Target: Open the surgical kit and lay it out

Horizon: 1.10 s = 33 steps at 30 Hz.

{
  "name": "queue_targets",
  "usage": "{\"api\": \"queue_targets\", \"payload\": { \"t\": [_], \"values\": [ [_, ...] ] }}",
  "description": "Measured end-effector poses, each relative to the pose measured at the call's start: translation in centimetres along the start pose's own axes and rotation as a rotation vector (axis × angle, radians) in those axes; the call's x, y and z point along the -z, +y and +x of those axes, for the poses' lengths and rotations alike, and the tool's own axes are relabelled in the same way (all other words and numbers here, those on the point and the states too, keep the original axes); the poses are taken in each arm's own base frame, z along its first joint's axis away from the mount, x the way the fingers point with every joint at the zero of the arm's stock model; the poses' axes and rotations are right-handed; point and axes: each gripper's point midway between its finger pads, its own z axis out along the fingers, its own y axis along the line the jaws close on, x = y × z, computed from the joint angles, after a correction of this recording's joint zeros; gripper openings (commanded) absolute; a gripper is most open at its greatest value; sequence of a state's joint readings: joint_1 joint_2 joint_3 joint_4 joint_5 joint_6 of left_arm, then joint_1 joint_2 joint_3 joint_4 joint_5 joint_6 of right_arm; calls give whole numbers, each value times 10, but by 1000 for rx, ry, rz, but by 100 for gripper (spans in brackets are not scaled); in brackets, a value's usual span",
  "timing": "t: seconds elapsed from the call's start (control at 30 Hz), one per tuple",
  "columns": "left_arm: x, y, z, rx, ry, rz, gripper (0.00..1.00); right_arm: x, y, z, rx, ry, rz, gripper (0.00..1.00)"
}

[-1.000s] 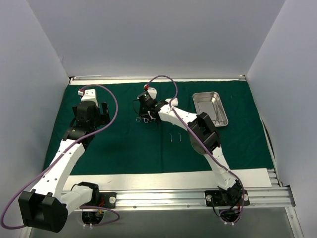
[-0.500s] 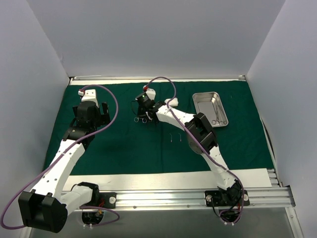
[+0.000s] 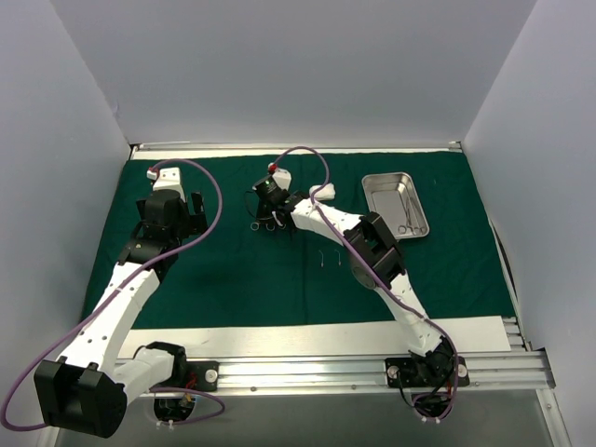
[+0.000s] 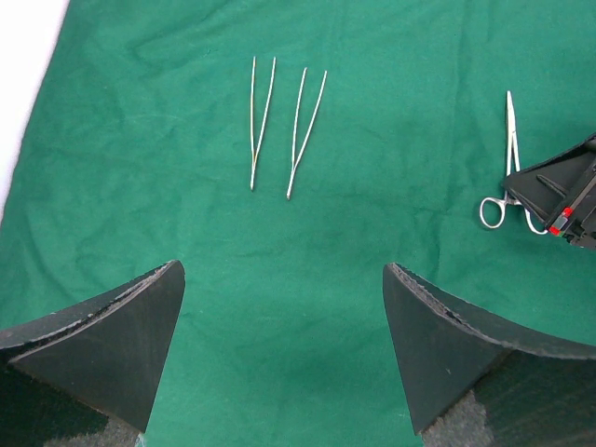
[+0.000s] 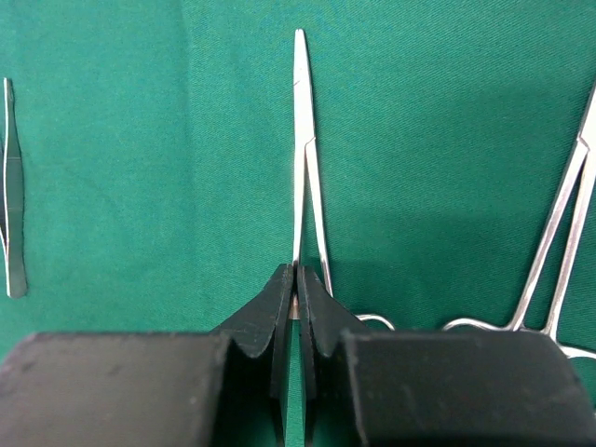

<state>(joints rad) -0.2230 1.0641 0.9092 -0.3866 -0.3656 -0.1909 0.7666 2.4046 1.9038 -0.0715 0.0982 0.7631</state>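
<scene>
Green drape (image 3: 223,279) covers the table (image 3: 307,337). Two tweezers (image 4: 254,158) lie on it ahead of left gripper (image 4: 281,267); steel tray (image 3: 389,197) well right.

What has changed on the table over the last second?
The right hand, shut on the ring-handled forceps, drifted slightly left and toward the near edge, taking the forceps with it. Nothing was picked up or released. The left hand stayed open and still; the two tweezers and the steel tray did not move.

The cloth drape (image 3: 233,279) is plain dark green; the scissor-like steel instrument (image 5: 299,140) and rectangular steel tray (image 3: 386,197) shine silver.
</scene>
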Motion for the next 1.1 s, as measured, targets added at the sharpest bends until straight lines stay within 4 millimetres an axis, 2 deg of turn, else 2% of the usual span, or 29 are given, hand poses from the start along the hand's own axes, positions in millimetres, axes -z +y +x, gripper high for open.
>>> {"api": "queue_targets", "payload": {
  "t": [0.1,0.27,0.43,0.77,0.87,0.97,1.1],
  "values": [
    [0,0,0,-1,0,-1,97,0,1,0,-7,0,-1,2],
    [0,0,0,-1,0,-1,97,0,2,0,-22,-1,-2,13],
    [0,0,0,0,0,-1,97,0,3,-1,-29,-5,-7,21],
    [0,0,0,0,0,-1,97,8,15,-12,22,-21,-27,22],
    [0,0,0,0,0,-1,97,17,10,-18,71,-24,-1,24],
    [0,0,0,0,0,-1,97,30,1,-25,118,-31,48,31],
    [0,0,0,-1,0,-1,97,40,-17,-32,172,-30,119,32]
  ]
}}
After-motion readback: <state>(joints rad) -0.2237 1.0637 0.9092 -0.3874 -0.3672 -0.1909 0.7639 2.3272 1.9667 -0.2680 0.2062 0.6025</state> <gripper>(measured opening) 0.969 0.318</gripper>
